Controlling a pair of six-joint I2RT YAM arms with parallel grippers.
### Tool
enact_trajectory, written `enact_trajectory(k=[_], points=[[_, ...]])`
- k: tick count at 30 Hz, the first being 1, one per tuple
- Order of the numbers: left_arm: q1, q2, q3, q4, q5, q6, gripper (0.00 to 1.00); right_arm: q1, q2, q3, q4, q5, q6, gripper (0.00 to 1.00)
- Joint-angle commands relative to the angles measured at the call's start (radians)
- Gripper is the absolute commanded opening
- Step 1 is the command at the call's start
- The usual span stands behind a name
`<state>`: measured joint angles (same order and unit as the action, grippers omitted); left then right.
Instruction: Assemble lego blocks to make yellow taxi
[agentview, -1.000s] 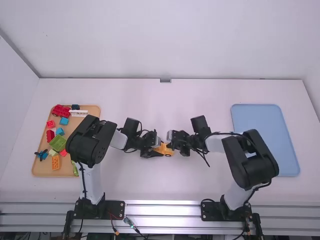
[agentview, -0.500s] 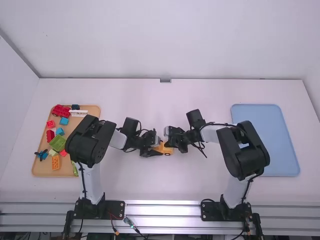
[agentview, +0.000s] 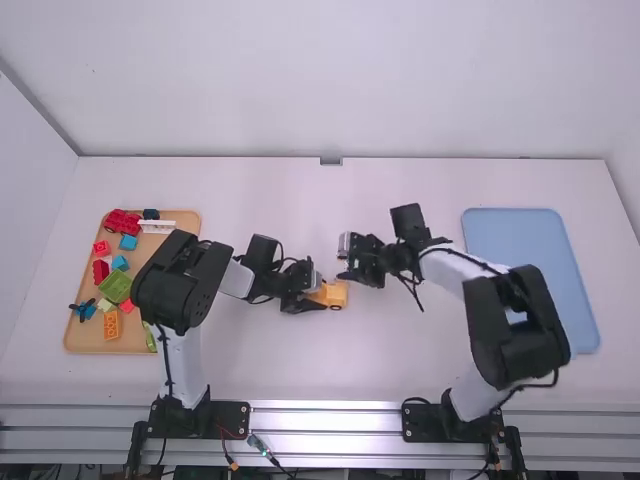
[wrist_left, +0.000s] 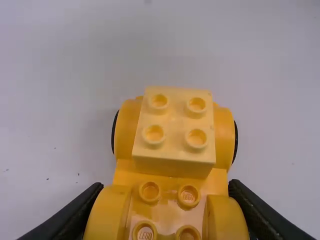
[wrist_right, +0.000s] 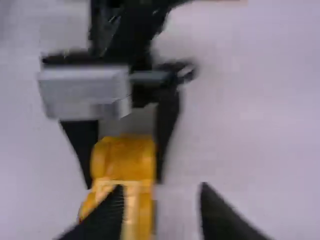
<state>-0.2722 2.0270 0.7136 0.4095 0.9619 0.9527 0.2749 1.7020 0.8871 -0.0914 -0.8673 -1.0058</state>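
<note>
Yellow block taxi (agentview: 334, 294), one: is sitting mid-worktop (agentview: 300, 360). Left end effector (agentview: 318, 296): is gripping it from nine o'clock. Right end effector (agentview: 347, 274), spread wide: is hovering at its one o'clock.

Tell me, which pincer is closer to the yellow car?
Left: the left pincer grips the yellow car by its sides; the right pincer hovers open nearby, not holding it.

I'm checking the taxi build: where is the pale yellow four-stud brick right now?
The brick in the left wrist view sits on the yellow wheeled base, between the pair of fenders farther from the left gripper.
</note>
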Motion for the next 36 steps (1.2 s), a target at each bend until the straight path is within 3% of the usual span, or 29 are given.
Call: enact_trajectory(k=[1, 3, 5, 12, 19, 24, 27, 30, 31, 32, 36], points=[[-0.008, 0.02, -0.005, 0.013, -0.036, -0.052, 0.62, -0.036, -0.081, 0.04, 0.0, 0.074, 0.133, 0.99], [-0.009, 0.02, -0.005, 0.031, -0.037, -0.075, 0.75, -0.05, -0.102, 0.035, 0.0, 0.116, 0.171, 0.99], [-0.008, 0.02, -0.004, 0.036, -0.037, -0.073, 0.99, -0.058, -0.121, 0.025, -0.003, 0.153, 0.197, 0.99], [0.032, -0.017, -0.004, -0.032, -0.042, -0.074, 0.99, -0.055, -0.124, 0.014, 0.002, 0.158, 0.187, 1.0], [0.18, -0.207, -0.004, -0.285, -0.049, -0.073, 0.99, -0.021, -0.124, 0.014, 0.021, 0.223, 0.187, 0.99], [0.328, -0.399, -0.004, -0.515, -0.19, -0.096, 0.99, 0.011, -0.124, 0.014, 0.048, 0.253, 0.188, 0.99], [0.407, -0.499, -0.004, -0.553, -0.289, -0.265, 0.99, 0.026, -0.124, 0.014, 0.066, 0.282, 0.196, 0.99], [0.523, -0.642, 0.006, -0.518, -0.367, -0.703, 0.99, 0.042, -0.124, 0.014, 0.077, 0.326, 0.195, 0.99], [0.537, -0.659, 0.008, -0.517, -0.376, -0.757, 0.99, 0.043, -0.124, 0.014, 0.077, 0.33, 0.195, 0.99], [0.614, -0.741, 0.021, -0.528, -0.443, -1.018, 0.99, 0.049, -0.124, 0.014, 0.08, 0.348, 0.197, 0.99], [0.732, -0.859, 0.022, -0.575, -0.632, -1.308, 0.99, 0.053, -0.124, 0.014, 0.084, 0.352, 0.197, 0.99]])
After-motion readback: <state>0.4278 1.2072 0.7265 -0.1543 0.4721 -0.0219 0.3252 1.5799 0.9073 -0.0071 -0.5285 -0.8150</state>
